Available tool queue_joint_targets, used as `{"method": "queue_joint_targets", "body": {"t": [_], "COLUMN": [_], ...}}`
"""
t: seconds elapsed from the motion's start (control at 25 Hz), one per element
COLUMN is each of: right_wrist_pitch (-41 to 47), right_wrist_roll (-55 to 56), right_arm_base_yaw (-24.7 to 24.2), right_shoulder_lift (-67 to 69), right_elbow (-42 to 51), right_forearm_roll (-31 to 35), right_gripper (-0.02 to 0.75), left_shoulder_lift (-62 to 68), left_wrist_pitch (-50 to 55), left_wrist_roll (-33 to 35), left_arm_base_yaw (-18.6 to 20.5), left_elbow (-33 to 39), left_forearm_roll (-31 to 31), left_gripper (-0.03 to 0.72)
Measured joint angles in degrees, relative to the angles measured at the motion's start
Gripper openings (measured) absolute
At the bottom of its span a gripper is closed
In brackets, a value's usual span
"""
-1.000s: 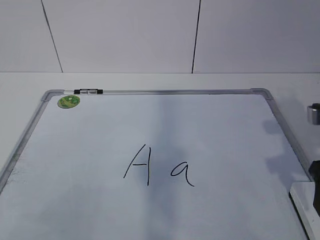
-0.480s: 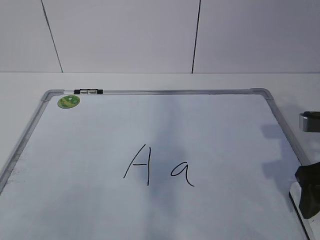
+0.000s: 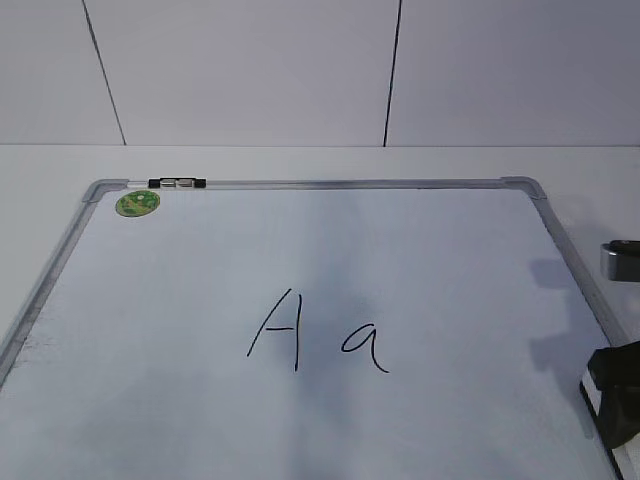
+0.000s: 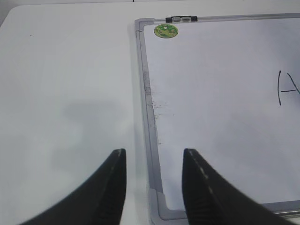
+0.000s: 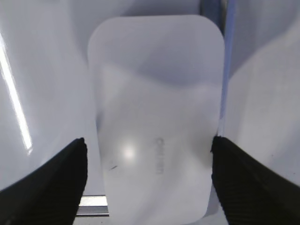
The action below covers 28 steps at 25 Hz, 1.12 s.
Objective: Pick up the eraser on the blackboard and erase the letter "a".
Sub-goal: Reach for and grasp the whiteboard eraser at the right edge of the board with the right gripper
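Eraser [image 5: 154, 122], one, fills the right wrist view between the spread right gripper [image 5: 149, 180] fingers, untouched. Exterior view alone shows the letter "a" [image 3: 364, 346] on the blackboard [image 3: 420, 250]. Left gripper [image 4: 153, 183] hangs apart.

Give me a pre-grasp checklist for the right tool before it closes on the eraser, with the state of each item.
1. The eraser lies between the right tool's fingers: ok, one finger shows on each side in the right wrist view.
2. Fingers not yet clamped on it: ok, a gap shows on the left; on the right I cannot tell whether it touches.
3. The tool is low enough to grip the sides: cannot tell.
4. The letter "a" is unerased on the blackboard: ok.
5. The capital A sits close to its left, so the wipe needs care: not ok.
6. The left tool is out of the way: ok, open at the board's near left corner.
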Motion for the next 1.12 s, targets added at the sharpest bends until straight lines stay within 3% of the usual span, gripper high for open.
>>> {"method": "queue_joint_targets", "body": {"t": [1.12], "right_wrist_pitch": [0.04], "right_wrist_roll": [1.97], "right_arm_base_yaw": [0.0], "right_shoulder_lift": [0.57], "right_elbow": [0.66], "right_forearm_roll": [-2.17], "right_gripper": [0.634], "left_shoulder_lift": [0.0], "left_wrist_pitch": [0.0], "left_wrist_roll": [0.0], "left_arm_base_yaw": [-0.12], "left_elbow": [0.0], "left_forearm_roll": [-0.31], "left_gripper": [0.305]}}
